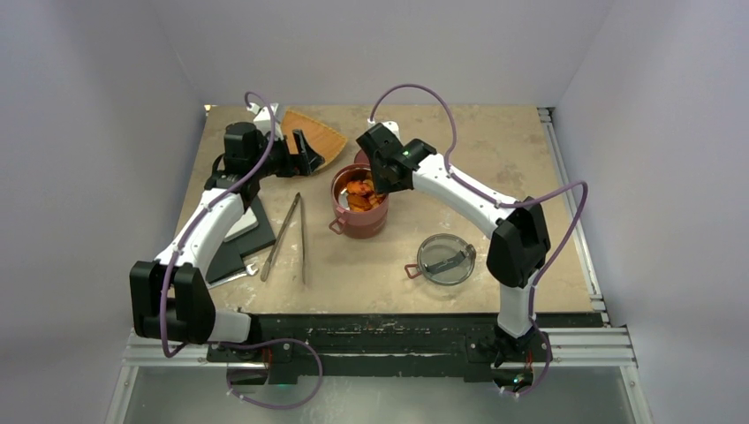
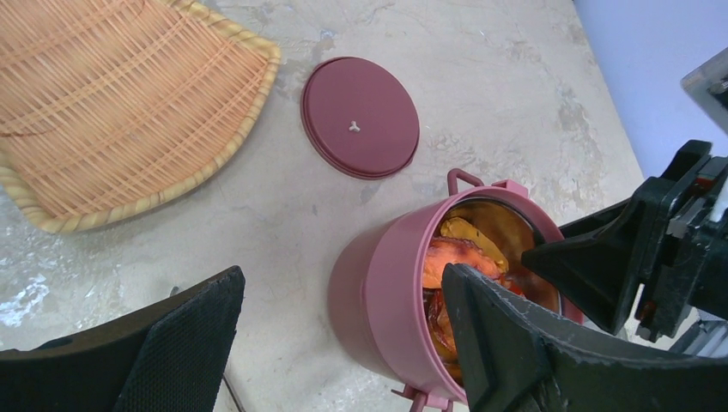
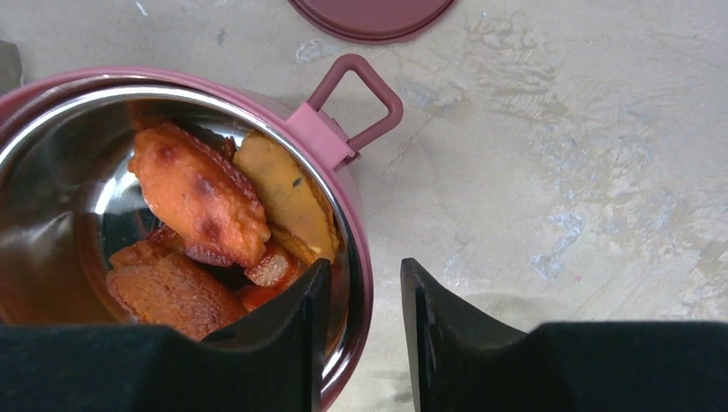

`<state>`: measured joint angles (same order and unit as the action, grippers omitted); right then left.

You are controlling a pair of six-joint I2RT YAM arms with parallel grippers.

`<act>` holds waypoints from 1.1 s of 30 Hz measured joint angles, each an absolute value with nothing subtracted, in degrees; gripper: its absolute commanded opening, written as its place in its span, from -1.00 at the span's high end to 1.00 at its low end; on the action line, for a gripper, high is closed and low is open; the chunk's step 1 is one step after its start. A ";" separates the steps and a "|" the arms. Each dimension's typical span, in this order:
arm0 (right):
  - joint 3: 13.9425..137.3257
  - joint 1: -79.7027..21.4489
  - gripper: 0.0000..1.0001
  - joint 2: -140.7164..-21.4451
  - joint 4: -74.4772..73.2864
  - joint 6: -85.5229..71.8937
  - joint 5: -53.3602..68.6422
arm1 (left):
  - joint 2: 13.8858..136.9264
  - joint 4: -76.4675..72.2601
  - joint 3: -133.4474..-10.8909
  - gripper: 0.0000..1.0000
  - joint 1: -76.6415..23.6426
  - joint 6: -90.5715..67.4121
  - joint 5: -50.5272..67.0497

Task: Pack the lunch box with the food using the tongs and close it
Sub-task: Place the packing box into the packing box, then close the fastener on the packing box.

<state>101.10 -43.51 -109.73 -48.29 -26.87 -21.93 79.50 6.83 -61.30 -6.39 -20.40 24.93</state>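
Observation:
The dark-red lunch box (image 1: 360, 221) stands mid-table, its steel-lined top bowl (image 3: 51, 112) holding orange, red and brown food (image 3: 197, 197). My right gripper (image 3: 365, 266) is open astride the bowl's rim by a side handle (image 3: 360, 99), one finger inside and one outside, the outer one clear of the wall. My left gripper (image 2: 343, 275) is wide open just left of the box (image 2: 386, 292), holding nothing. A flat red disc lid (image 2: 360, 116) lies behind the box. The tongs (image 1: 287, 237) lie on the table to its left. The smoky clear lid (image 1: 446, 258) rests to the right.
An orange woven tray (image 1: 311, 134) lies at the back left, beside my left gripper (image 1: 307, 155). A black-and-white block (image 1: 243, 234) and a short silver wrench (image 1: 237, 276) sit by the left arm. The table's front edge runs just below the tongs and the clear lid.

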 measured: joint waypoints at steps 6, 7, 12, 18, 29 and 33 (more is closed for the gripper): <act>103.85 -43.51 -0.17 -109.36 -48.62 -26.35 -22.00 | 75.66 6.90 -59.00 -0.70 -6.39 -20.45 21.67; 103.90 -43.51 -0.20 -108.97 -48.56 -26.13 -22.00 | 74.11 6.70 -57.93 -0.70 -6.39 -20.62 20.69; 103.68 -43.51 -0.22 -104.71 -47.53 -24.71 -21.30 | 64.90 6.04 -51.20 -0.70 -6.39 -24.49 17.96; 100.75 -43.33 -0.15 -98.80 -43.11 -21.54 -19.94 | 57.58 7.27 -45.80 -0.59 -6.39 -28.62 17.04; 98.21 -41.25 -0.06 -100.29 -34.54 -12.78 -13.37 | 54.39 7.44 -33.56 -0.33 -11.18 -36.47 22.44; 98.21 -40.38 -0.01 -102.08 -32.91 -10.72 -12.53 | 54.48 6.72 -31.42 -0.22 -15.40 -38.59 22.26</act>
